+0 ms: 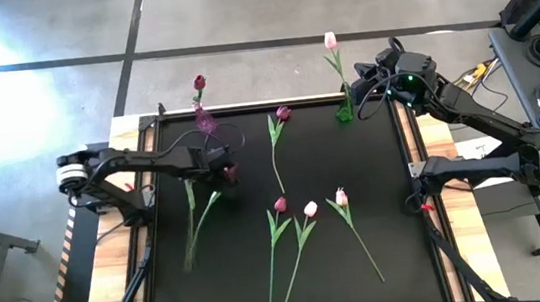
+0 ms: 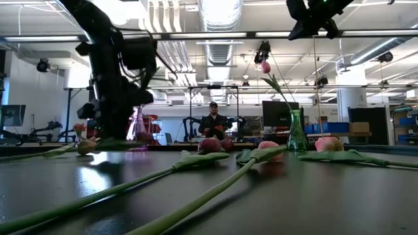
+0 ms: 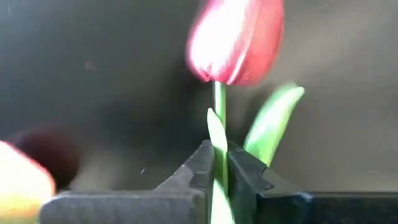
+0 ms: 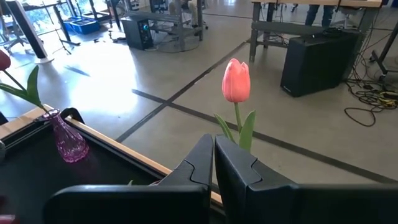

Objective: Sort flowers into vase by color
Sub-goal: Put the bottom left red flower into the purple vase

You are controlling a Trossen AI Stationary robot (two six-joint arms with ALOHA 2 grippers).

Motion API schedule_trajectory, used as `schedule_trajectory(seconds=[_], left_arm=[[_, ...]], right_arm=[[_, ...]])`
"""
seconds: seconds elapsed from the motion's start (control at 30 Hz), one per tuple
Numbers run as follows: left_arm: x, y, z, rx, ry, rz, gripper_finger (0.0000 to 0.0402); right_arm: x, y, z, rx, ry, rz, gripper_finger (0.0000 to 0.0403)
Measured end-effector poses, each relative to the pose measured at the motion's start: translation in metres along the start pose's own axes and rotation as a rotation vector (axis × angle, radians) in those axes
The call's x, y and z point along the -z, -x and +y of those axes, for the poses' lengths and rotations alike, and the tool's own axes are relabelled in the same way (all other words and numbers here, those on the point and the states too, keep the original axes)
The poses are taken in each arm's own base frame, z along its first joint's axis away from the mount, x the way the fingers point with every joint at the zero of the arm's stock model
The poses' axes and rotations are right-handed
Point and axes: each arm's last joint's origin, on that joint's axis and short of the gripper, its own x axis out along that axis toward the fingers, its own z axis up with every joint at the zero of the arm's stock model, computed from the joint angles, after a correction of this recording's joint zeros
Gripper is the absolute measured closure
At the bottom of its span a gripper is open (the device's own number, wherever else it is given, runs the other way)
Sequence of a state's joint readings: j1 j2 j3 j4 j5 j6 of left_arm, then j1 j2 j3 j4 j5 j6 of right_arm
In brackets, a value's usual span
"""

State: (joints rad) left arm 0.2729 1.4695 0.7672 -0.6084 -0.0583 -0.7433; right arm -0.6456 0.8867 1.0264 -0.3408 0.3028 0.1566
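Note:
My left gripper [image 1: 226,173] is low over the table's left half, shut on a dark magenta tulip [image 3: 236,40]. A purple vase [image 1: 204,118] at the far edge holds one dark magenta tulip [image 1: 199,82]. A green vase [image 1: 345,109] at the far edge holds one pale pink tulip [image 4: 236,81]. My right gripper [image 4: 214,149] is shut, high up beside that tulip, which shows just beyond its fingertips. Several more tulips lie flat on the table: a magenta one [image 1: 283,113], another magenta one [image 1: 280,205], a pale one [image 1: 310,209] and a pale pink one [image 1: 341,197]. My left gripper pinches the tulip's stem just below the head [image 3: 219,124] between its two fingers, with a leaf [image 3: 216,134] caught alongside. The fingers come from above, across the stem. The stem's lower end [image 1: 192,255] lies on the table; the head [image 2: 85,147] is close to the tabletop.
The black mat [image 1: 374,180] has wooden borders [image 1: 104,289] on both sides. Three of the loose tulips lie in the near middle. A person [image 2: 212,121] sits in the room far behind the table. Cables and equipment lie on the floor beyond the far edge.

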Motion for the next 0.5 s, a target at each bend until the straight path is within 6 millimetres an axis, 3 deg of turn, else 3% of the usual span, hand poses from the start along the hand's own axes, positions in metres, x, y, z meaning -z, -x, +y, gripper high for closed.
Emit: schedule_trajectory(seconds=[0.17,0.37,0.5], left_arm=[[-0.006,0.039,-0.002,0.082,-0.035,-0.146,0.0395],[-0.012,0.117,0.005,0.168,-0.050,-0.481,0.0399],[-0.009,0.173,0.018,0.136,-0.034,-0.749,0.0400]], right_arm=[[0.000,0.000,0.000,0.000,0.000,0.000,0.0393],[0.000,0.000,0.000,0.000,0.000,0.000,0.0393],[0.000,0.000,0.000,0.001,-0.001,-0.001,0.0393]])
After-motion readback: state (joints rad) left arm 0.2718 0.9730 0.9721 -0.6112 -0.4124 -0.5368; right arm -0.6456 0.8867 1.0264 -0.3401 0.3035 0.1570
